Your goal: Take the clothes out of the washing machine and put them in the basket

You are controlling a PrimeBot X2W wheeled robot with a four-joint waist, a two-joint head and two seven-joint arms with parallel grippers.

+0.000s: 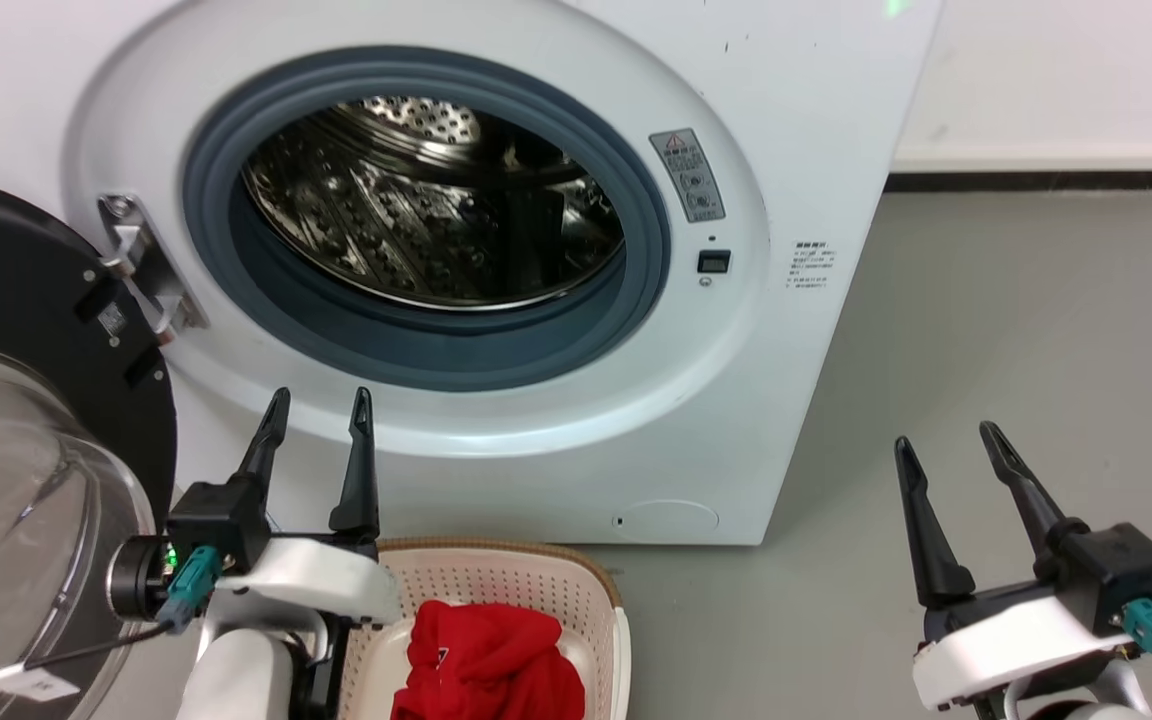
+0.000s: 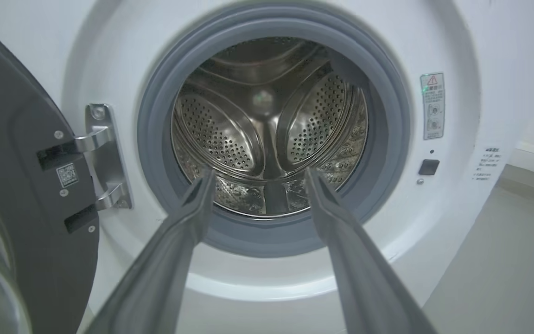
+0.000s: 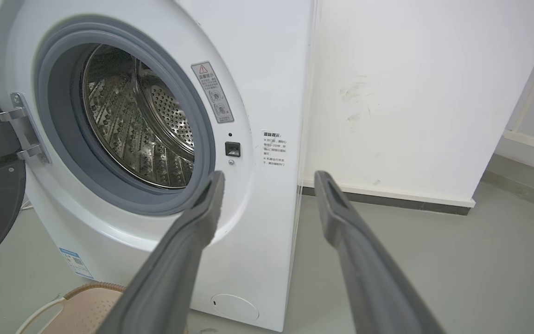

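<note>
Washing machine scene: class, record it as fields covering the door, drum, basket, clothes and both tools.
door: swung open, at the left
drum: bare perforated steel
basket: on floor, before washer
clothes: red, heaped in basket
left tool: open, empty, facing the drum
right tool: open, empty, over floor right of washer

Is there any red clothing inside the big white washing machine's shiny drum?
No, the perforated steel drum shows bare metal; the red fabric clothes lie in the cream plastic basket.
</note>
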